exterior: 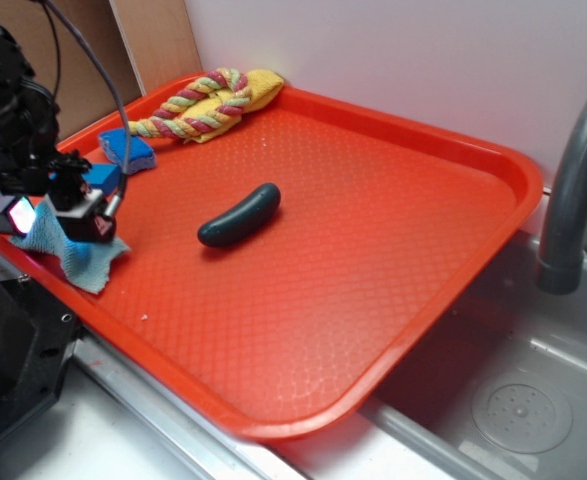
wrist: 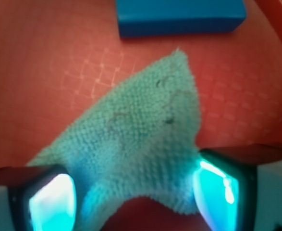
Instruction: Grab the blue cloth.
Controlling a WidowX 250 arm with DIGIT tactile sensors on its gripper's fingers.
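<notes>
So your gripper (wrist: 133,197) is parked right over the blue cloth (wrist: 141,139), which sits at the near-left corner of the red tray (exterior: 393,290), just beside a blue sponge (wrist: 179,17). In the wrist view the jaws are spread, one pad (wrist: 52,202) on each side of the rag with the fabric between them, so nothing is pinched yet. I'd say you're past the approach and only the squeeze and lift are left. The cloth looks bunched up a bit under the fingers, which should help you get a bite. The dark green cucumber (exterior: 239,214) and the yellow cloth with rope (exterior: 213,100) are well apart from all this.
</notes>
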